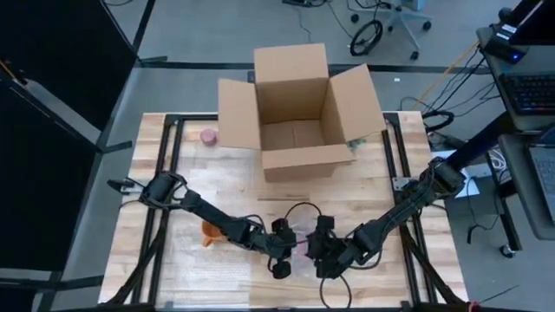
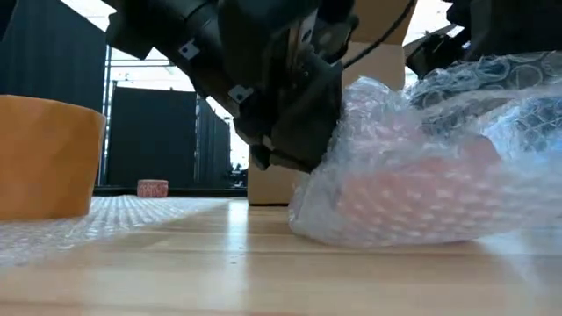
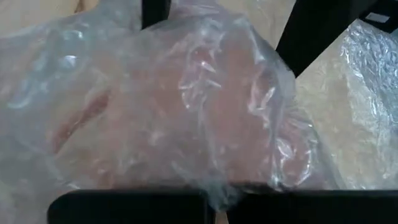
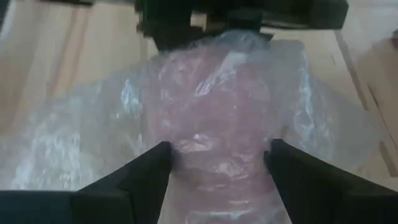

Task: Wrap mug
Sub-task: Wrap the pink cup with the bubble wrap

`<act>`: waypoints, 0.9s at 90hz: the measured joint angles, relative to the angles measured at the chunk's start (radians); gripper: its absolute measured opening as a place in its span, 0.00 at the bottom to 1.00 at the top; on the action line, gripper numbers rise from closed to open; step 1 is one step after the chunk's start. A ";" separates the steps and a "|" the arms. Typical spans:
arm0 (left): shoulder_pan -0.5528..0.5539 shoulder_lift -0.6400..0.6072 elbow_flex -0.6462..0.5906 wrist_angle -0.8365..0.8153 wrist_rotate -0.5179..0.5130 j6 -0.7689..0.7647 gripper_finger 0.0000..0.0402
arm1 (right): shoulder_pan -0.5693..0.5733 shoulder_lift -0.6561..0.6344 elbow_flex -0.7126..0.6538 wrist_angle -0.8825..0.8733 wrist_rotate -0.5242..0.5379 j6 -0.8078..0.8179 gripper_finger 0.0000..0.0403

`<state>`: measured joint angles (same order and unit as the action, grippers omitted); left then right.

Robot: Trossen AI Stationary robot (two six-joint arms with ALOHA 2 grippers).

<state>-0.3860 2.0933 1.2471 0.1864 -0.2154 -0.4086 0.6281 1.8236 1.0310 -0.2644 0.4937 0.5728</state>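
Near the tabletop's (image 1: 381, 195) front edge, the pink mug (image 4: 214, 115) lies swathed in bubble wrap (image 2: 421, 175). The right tool (image 4: 216, 163) stands spread wide, its fingers (image 4: 134, 177) bracketing the wrapped mug. The left tool (image 1: 284, 251) presses against the bundle's opposite side; I cannot tell how far open it is.

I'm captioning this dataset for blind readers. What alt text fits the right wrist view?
A pink mug bundled in clear bubble wrap sits on a light wooden table, between the right gripper's two dark, spread fingers. The other arm's dark gripper meets the bundle from the far side.
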 joint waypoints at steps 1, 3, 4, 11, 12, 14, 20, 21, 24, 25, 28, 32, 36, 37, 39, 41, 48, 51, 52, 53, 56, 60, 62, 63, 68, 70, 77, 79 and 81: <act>0.001 0.000 0.001 0.000 -0.001 0.003 0.00 | 0.001 0.000 -0.002 0.008 0.004 0.000 0.60; 0.002 0.000 0.001 -0.001 -0.002 0.011 0.00 | 0.003 0.000 -0.007 0.022 0.011 0.000 0.60; 0.003 0.000 0.002 -0.001 -0.002 0.015 0.00 | 0.003 0.000 -0.008 0.029 0.013 0.000 0.60; 0.007 0.000 0.002 0.001 -0.002 0.043 0.00 | 0.004 0.000 -0.018 0.082 0.023 0.008 0.60; 0.008 0.000 0.002 0.002 -0.001 0.049 0.00 | 0.003 0.000 -0.020 0.091 0.024 0.011 0.60; 0.010 0.001 0.003 0.008 0.000 0.055 0.00 | 0.002 0.000 -0.021 0.106 0.025 0.015 0.60; 0.018 0.024 0.013 0.036 0.007 0.079 0.00 | 0.000 0.000 -0.027 0.121 0.021 0.025 0.60; 0.018 0.030 0.013 0.050 0.009 0.082 0.00 | 0.001 0.000 -0.027 0.122 0.021 0.025 0.60; 0.020 0.049 0.014 0.118 0.010 0.091 0.00 | 0.002 0.000 -0.029 0.124 0.020 0.026 0.60; 0.020 0.054 0.015 0.135 0.011 0.095 0.00 | 0.003 0.000 -0.030 0.127 0.020 0.026 0.60; 0.021 0.068 0.015 0.168 0.011 0.104 0.00 | 0.003 0.000 -0.031 0.134 0.022 0.024 0.60; 0.021 0.090 0.015 0.203 0.008 0.104 0.00 | 0.003 0.000 -0.031 0.139 0.019 0.022 0.60; 0.019 0.108 0.016 0.246 -0.002 0.110 0.00 | 0.005 0.000 -0.030 0.140 0.022 0.023 0.60; 0.019 0.111 0.016 0.255 -0.005 0.113 0.00 | 0.005 0.000 -0.030 0.140 0.024 0.023 0.60; 0.018 0.118 0.016 0.268 -0.006 0.115 0.00 | 0.005 0.000 -0.030 0.139 0.025 0.023 0.60; 0.018 0.121 0.016 0.272 -0.006 0.119 0.00 | 0.006 0.000 -0.030 0.139 0.025 0.023 0.60; 0.018 0.119 0.017 0.254 -0.010 0.120 0.00 | 0.005 0.000 -0.030 0.140 0.025 0.023 0.60; 0.017 0.113 0.018 0.243 -0.010 0.120 0.00 | 0.005 0.000 -0.029 0.141 0.025 0.023 0.60; 0.017 0.111 0.018 0.239 -0.010 0.121 0.00 | 0.005 0.000 -0.028 0.141 0.025 0.023 0.60; 0.017 0.108 0.019 0.235 -0.010 0.122 0.00 | 0.005 0.000 -0.028 0.140 0.025 0.023 0.60; 0.015 0.098 0.019 0.224 -0.010 0.129 0.00 | 0.005 -0.005 -0.025 0.137 0.026 0.020 0.60; 0.013 0.089 0.019 0.219 -0.014 0.138 0.00 | 0.003 -0.010 -0.025 0.138 0.022 0.009 0.60; 0.011 0.089 0.019 0.230 -0.020 0.146 0.00 | 0.003 -0.011 -0.025 0.138 0.021 0.007 0.60; 0.011 0.089 0.019 0.237 -0.023 0.150 0.00 | 0.003 -0.012 -0.026 0.137 0.022 0.006 0.60; 0.009 0.089 0.019 0.260 -0.032 0.172 0.00 | 0.004 -0.014 -0.026 0.134 0.024 -0.002 0.60; 0.009 0.089 0.019 0.259 -0.032 0.181 0.00 | 0.003 -0.014 -0.026 0.135 0.024 -0.003 0.60; 0.015 0.120 0.019 0.320 -0.032 0.185 0.00 | 0.001 -0.014 -0.026 0.132 0.016 0.000 0.60; 0.017 0.132 0.020 0.346 -0.031 0.183 0.00 | 0.003 -0.014 -0.026 0.128 0.016 0.004 0.60; 0.020 0.142 0.022 0.354 -0.028 0.181 0.00 | 0.003 -0.014 -0.026 0.129 0.022 0.004 0.60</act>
<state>-0.3663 2.2356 1.2693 0.5404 -0.2430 -0.2276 0.6314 1.8095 1.0050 -0.1358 0.5156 0.5766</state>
